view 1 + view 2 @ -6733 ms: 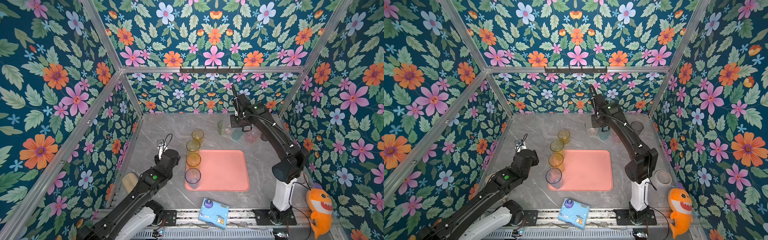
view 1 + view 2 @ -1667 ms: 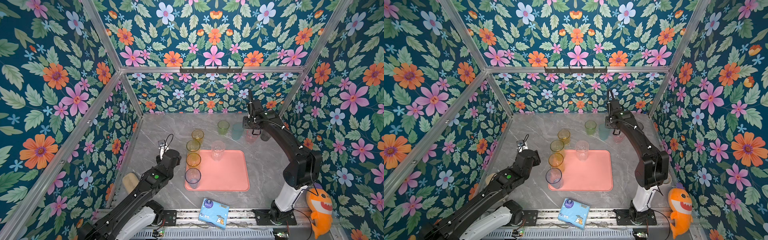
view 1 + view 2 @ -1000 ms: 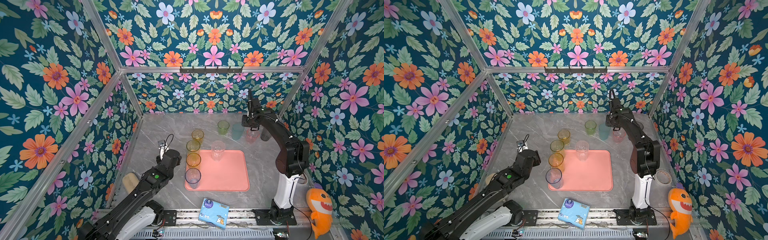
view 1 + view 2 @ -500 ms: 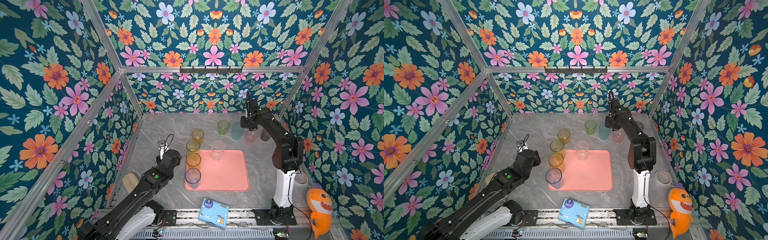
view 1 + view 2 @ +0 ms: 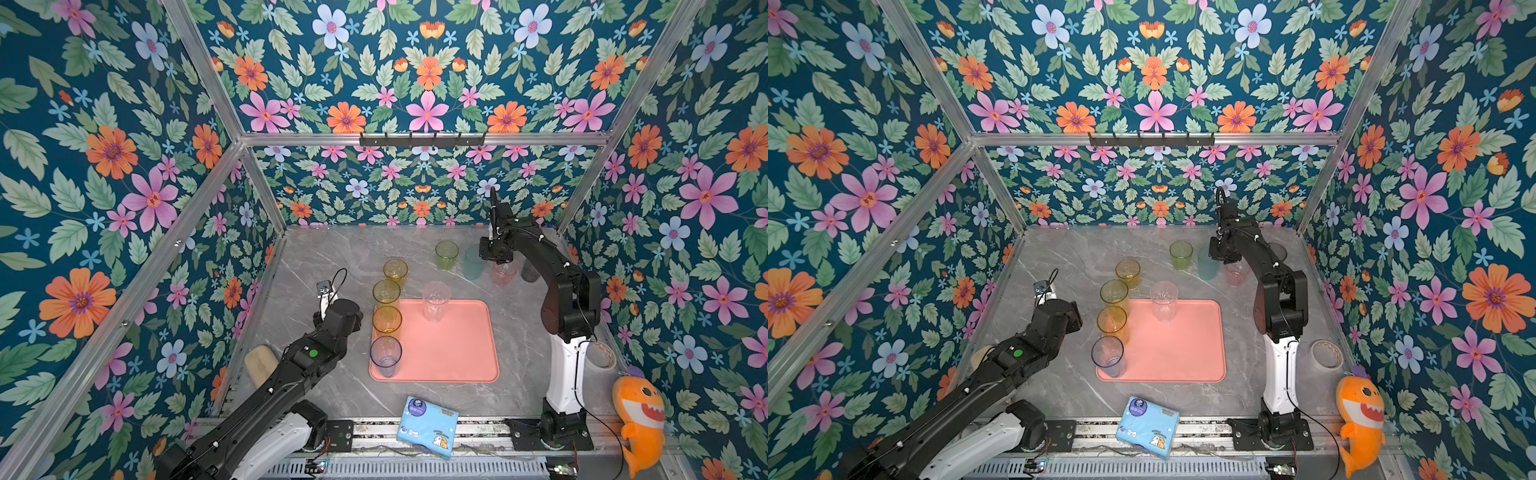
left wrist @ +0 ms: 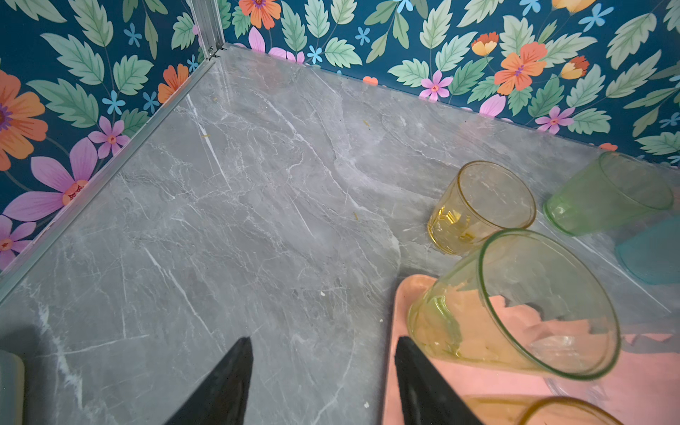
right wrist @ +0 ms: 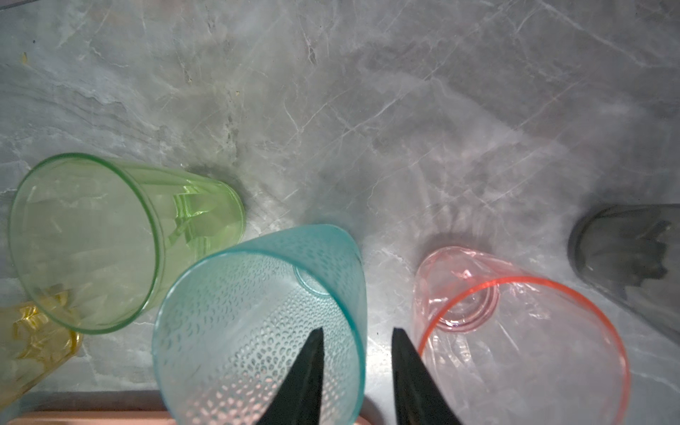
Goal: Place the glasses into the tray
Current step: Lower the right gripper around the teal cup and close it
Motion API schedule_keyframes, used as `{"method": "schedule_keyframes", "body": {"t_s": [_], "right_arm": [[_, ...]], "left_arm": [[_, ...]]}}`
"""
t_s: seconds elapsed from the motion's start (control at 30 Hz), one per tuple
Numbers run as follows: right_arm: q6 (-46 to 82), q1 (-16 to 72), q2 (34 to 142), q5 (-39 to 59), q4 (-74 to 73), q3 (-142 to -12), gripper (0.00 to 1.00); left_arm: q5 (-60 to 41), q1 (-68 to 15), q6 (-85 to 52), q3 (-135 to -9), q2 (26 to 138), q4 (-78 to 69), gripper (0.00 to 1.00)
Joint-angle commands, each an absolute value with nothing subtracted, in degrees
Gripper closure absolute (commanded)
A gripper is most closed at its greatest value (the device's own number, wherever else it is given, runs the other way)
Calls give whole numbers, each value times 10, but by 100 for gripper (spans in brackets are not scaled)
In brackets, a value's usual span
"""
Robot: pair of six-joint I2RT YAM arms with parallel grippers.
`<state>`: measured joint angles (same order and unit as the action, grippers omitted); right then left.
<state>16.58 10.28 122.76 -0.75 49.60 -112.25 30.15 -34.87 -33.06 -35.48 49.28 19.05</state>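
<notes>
The salmon-pink tray (image 5: 449,353) lies mid-table. Along its left edge stand yellow-green (image 5: 386,292), amber (image 5: 387,319) and blue-grey (image 5: 385,355) glasses, and a clear glass (image 5: 436,300) stands at its far edge. A short amber glass (image 5: 395,270) is on the table. Green (image 5: 446,254), teal (image 5: 473,264), pink (image 5: 504,272) and smoky dark (image 5: 530,272) glasses form the back row. My right gripper (image 7: 357,329) straddles the teal glass (image 7: 257,312) rim, one finger inside and one outside, with gaps showing. My left gripper (image 6: 322,340) is open and empty beside the tray (image 6: 399,316).
A light-blue tissue packet (image 5: 427,419) lies at the front edge. A tape roll (image 5: 600,357) and an orange shark plush (image 5: 640,419) sit at the right. A beige pad (image 5: 259,361) lies front left. Floral walls close in three sides.
The clear glass went from the back row to the tray's far edge. My right gripper returned to the back row, and its jaws have narrowed over the teal glass's rim. The left arm stayed still.
</notes>
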Motion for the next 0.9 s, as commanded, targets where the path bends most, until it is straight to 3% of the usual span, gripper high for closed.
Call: {"method": "schedule_keyframes", "body": {"t_s": [0.0,0.23,0.87], "right_arm": [[170,103,1231,-5,502,-1128,67],[170,101,1238,-5,504,-1133,68],[169,100,1251,0,507,-1144,85]], "left_arm": [[303,-348,-335,-356,493,194,36],[304,-348,-336,-355,486,197,36],[297,-348,-337,-356,488,196,36]]}}
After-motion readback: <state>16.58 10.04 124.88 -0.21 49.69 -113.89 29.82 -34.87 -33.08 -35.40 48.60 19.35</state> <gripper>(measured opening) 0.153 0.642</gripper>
